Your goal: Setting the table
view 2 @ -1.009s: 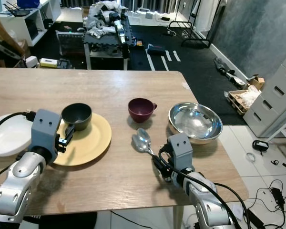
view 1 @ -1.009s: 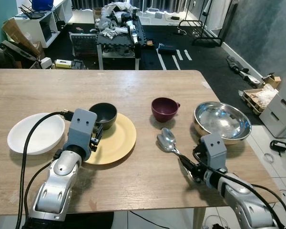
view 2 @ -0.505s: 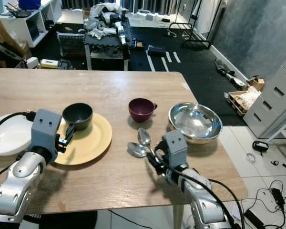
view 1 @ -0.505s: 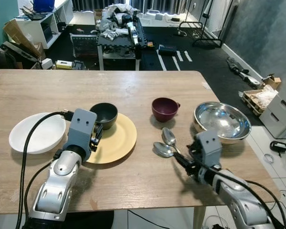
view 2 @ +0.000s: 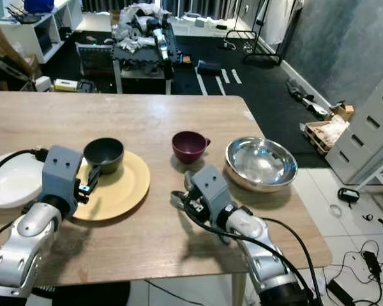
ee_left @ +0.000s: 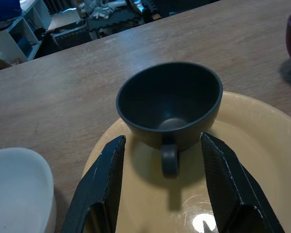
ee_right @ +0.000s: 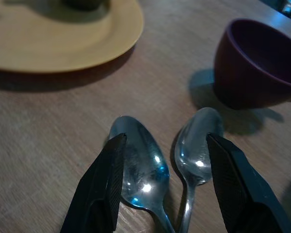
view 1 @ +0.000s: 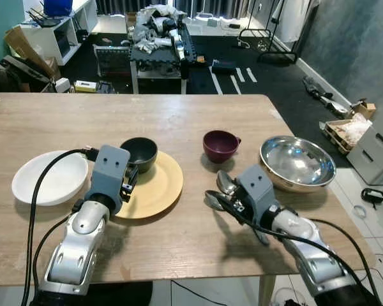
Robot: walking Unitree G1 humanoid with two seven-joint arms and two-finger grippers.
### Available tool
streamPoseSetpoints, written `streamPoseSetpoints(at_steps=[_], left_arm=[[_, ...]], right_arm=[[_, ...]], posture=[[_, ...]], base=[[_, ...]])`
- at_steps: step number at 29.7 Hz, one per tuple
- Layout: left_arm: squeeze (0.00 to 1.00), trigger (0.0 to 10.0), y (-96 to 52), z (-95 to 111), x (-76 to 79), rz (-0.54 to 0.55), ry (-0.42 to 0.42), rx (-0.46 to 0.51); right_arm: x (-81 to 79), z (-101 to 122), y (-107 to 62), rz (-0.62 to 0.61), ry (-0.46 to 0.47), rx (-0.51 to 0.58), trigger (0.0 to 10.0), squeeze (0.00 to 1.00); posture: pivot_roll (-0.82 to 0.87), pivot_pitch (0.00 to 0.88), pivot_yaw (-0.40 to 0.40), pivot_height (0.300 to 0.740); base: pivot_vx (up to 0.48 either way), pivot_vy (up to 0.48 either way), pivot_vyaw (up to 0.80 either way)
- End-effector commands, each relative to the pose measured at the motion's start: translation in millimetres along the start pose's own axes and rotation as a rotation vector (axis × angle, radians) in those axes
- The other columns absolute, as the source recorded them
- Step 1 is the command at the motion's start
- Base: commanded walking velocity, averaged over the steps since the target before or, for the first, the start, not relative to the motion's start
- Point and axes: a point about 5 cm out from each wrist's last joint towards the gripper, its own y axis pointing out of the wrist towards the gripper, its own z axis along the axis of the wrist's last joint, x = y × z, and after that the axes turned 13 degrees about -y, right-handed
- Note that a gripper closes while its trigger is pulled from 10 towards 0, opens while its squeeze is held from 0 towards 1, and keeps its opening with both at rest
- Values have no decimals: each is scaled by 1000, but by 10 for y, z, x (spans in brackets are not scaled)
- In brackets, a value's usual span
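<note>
A black cup (ee_left: 169, 102) stands on the far edge of a yellow plate (view 1: 156, 191). My left gripper (ee_left: 161, 141) is open just in front of it, one finger on either side of the cup's handle. Two steel spoons (ee_right: 138, 167) (ee_right: 199, 145) lie side by side on the wooden table (view 1: 179, 121), bowls pointing at a maroon cup (view 1: 220, 145). My right gripper (ee_right: 165, 138) hovers low over the spoons, open, with both spoon bowls showing between its fingers. The spoon handles run back under the gripper.
A white bowl (view 1: 48, 178) sits left of the yellow plate. A large steel bowl (view 1: 298, 162) stands near the table's right edge. Beyond the table are a cluttered cart (view 1: 159, 38) and dark floor.
My right gripper has moved left and forward over the spoons. Two spoons showed close together a second ago; now they lie side by side. The left arm has stayed put.
</note>
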Motion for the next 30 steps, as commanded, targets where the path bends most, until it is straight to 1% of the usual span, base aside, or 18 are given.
streamPoseSetpoints(at_steps=[1,4,5,8,9,13,16,21,22,23,24,25,26,29,30], left_arm=[[0,10000,-16,-28,9,1,-2,-13],[0,10000,-29,-36,4,3,-2,-16],[0,10000,-35,-40,4,3,-4,-19],[0,10000,-38,-39,4,3,-4,-19],[0,10000,-37,-42,5,1,-5,-21],[0,10000,-29,-46,15,-3,-8,-23],[0,10000,-22,-43,18,-7,-8,-23],[0,10000,-21,-38,14,-8,-7,-23],[0,10000,-22,-35,13,-9,-6,-22],[0,10000,-22,-35,13,-9,-6,-22],[0,10000,-24,-32,12,-9,-5,-22],[0,10000,-24,-32,12,-9,-5,-22],[0,10000,-24,-32,12,-9,-5,-22],[0,10000,-30,-30,5,-9,-3,-24],[0,10000,-32,-30,4,-10,-3,-24]], right_arm=[[-20,-76,0,27,-17,-27,10000,0],[51,-126,-27,54,-20,-28,10000,0],[78,-174,-70,101,-36,-31,10000,0],[88,-193,-87,118,-47,-33,10000,0],[134,-230,-128,149,-61,-40,10000,0],[212,-281,-175,200,-82,-53,10000,0],[245,-290,-188,241,-98,-56,10000,0],[267,-318,-167,249,-121,-68,10000,0],[251,-328,-161,264,-125,-69,8745,0],[251,-328,-161,264,-125,-69,8745,0],[223,-354,-154,289,-136,-73,8235,0],[223,-354,-154,289,-136,-73,8235,0],[208,-366,-152,296,-139,-75,7961,0],[182,-394,-146,311,-144,-79,4392,0],[179,-402,-144,315,-145,-80,3961,0]], posture=[[12,0,41,740],[11,0,41,740],[10,0,41,740],[10,0,42,740],[5,0,45,740],[2,0,46,740],[2,0,49,740],[7,0,51,740],[8,0,52,740],[8,0,52,740],[10,0,53,740],[10,0,53,740],[10,0,53,740],[15,0,56,740],[15,0,56,740]], base=[[0,0,0],[0,0,0],[0,0,0],[0,0,0],[0,0,0],[0,0,0],[0,0,0],[0,0,0],[0,0,0],[0,0,0],[0,0,0],[0,0,0],[0,0,0],[0,0,0],[0,0,0]])
